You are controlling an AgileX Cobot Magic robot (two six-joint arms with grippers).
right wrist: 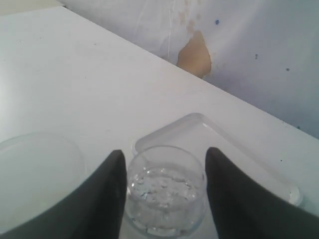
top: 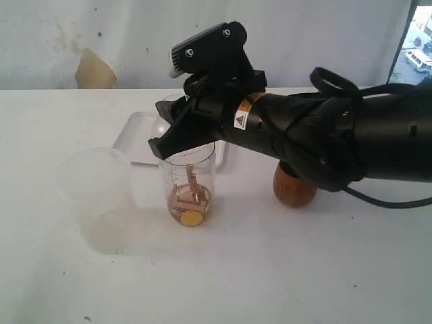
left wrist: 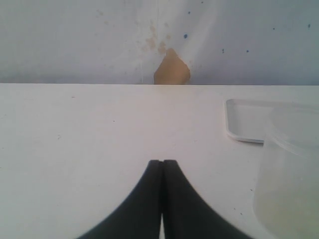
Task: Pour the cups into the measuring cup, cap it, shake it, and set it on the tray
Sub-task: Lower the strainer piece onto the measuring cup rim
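Holding a clear cap [right wrist: 164,194] just above the mouth of the measuring cup [top: 191,179].
Gripped on both sides by the right gripper [right wrist: 165,151], fingers partway apart and pressed against the droplet-speckled cap. Inside the measuring cup, brown pieces and a yellow disc at the bottom. Behind the measuring cup, the tray [top: 135,131]; left of it in the exterior view, a frosted cup [top: 94,189]; right of it, the wooden cup [top: 293,185], half hidden under the arm. Left gripper [left wrist: 162,162] pinched together on nothing.

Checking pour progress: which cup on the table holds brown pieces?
The tall clear measuring cup in the middle; the frosted cup looks empty, the wooden cup's inside is hidden.
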